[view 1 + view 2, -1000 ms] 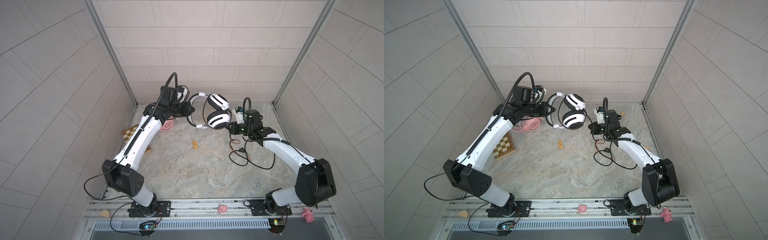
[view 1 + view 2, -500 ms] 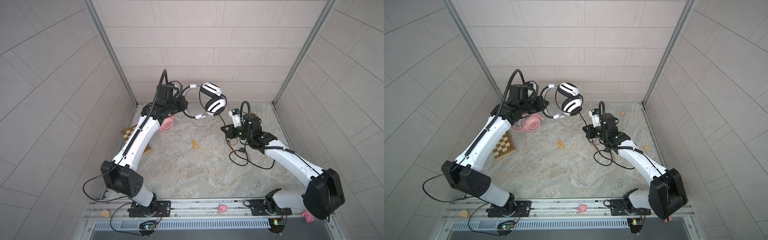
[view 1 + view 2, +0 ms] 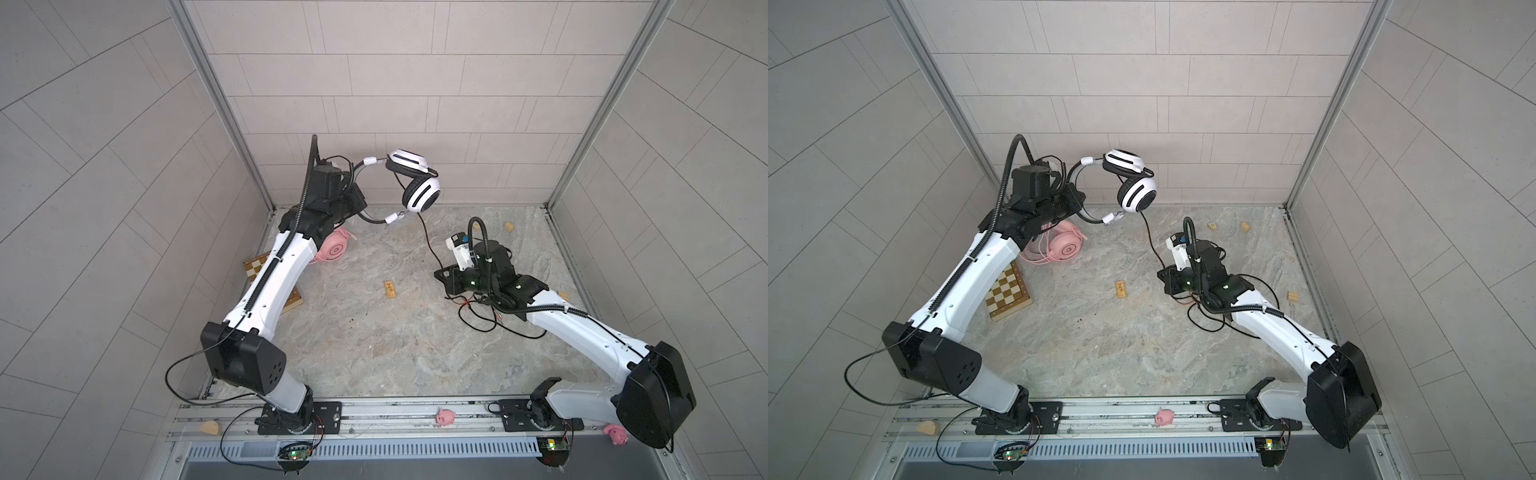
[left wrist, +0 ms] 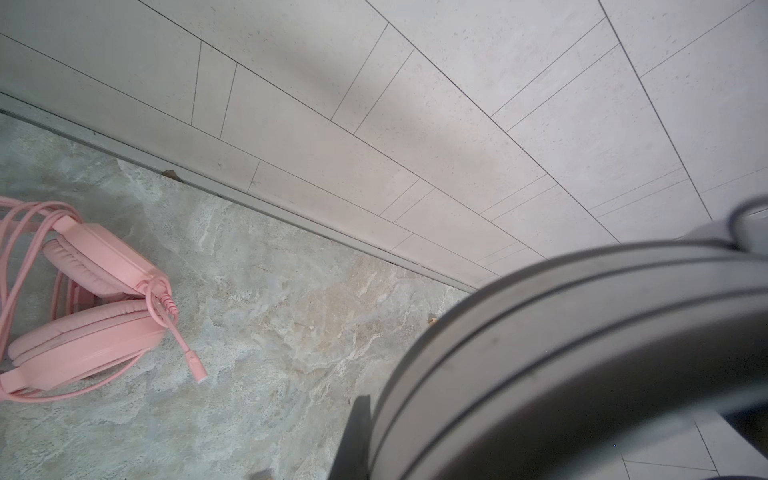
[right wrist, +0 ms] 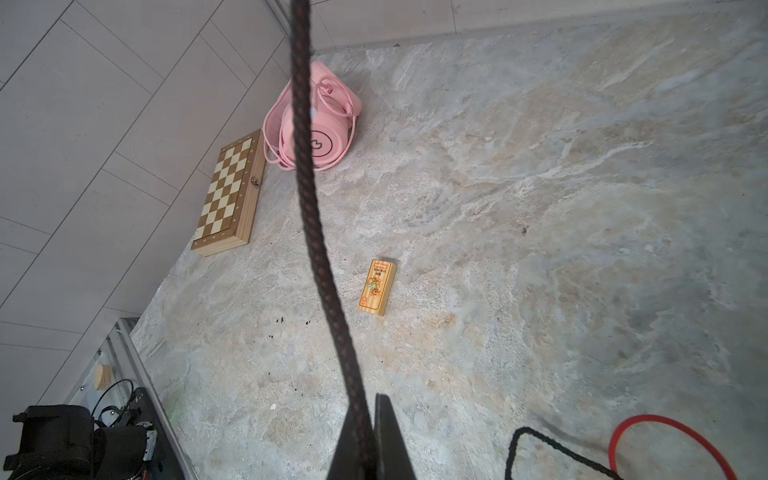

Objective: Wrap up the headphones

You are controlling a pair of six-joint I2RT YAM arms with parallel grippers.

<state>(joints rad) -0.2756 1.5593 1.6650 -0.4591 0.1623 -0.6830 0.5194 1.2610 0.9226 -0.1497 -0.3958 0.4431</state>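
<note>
In both top views my left gripper [image 3: 358, 204] [image 3: 1076, 198] is shut on the headband of the white-and-black headphones [image 3: 421, 195] [image 3: 1137, 194], held high near the back wall. In the left wrist view the headband [image 4: 582, 332] fills the near corner beside one dark finger [image 4: 358, 432]. Their thin black cable [image 3: 428, 243] [image 3: 1150, 243] runs taut down to my right gripper [image 3: 441, 275] [image 3: 1163, 277]. In the right wrist view my right gripper [image 5: 370, 411] is shut on the cable [image 5: 316, 232]. The pink headphones [image 3: 332, 250] [image 3: 1065, 249] [image 4: 83, 307] [image 5: 320, 124] lie on the floor, cord looped round them.
A wooden chessboard [image 3: 1008, 293] [image 5: 228, 195] lies left of the pink headset. A small printed wooden block [image 3: 389, 289] [image 5: 376, 287] sits mid-floor. Loose black and red cable [image 3: 486, 318] [image 5: 665, 436] is heaped under my right arm. Wooden blocks [image 3: 1212, 226] lie at the back right.
My left arm has lifted the white-and-black headphones higher toward the back wall. My right gripper has moved down and forward with the cable, which now runs straight between them.
</note>
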